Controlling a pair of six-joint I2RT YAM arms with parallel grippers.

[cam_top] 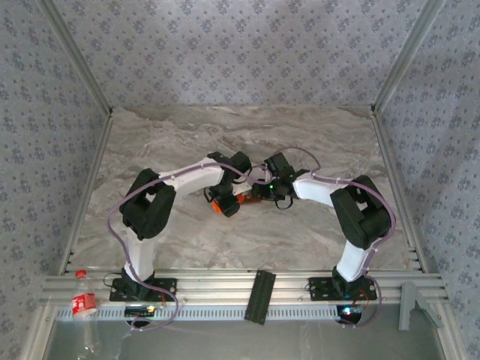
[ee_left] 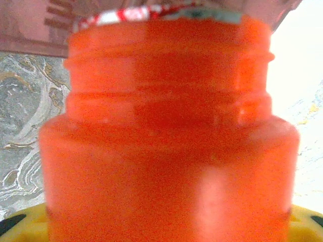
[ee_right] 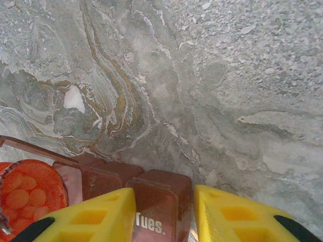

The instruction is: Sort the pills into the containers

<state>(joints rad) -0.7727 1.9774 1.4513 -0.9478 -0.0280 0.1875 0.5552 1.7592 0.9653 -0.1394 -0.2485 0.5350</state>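
Observation:
My left gripper [cam_top: 223, 201] is shut on an orange bottle [ee_left: 166, 151]; its yellow fingers [ee_left: 20, 227] show at the bottom corners of the left wrist view. The bottle [cam_top: 227, 205] lies tipped at mid-table, its mouth toward the containers [ee_right: 151, 196], a dark reddish-brown strip of joined boxes. My right gripper [ee_right: 164, 212] is shut on the end box marked "Tues.". A box farther along has its lid [ee_right: 30, 146] raised. Round shapes that may be pills show in the bottle's open mouth. I see no loose pills on the table.
The marble tabletop [cam_top: 247, 135] is fenced by patterned walls and aluminium posts. On the near rail are a clear bottle with a red label [cam_top: 84, 304], a black strip [cam_top: 260, 296] and a grey bracket [cam_top: 412, 304].

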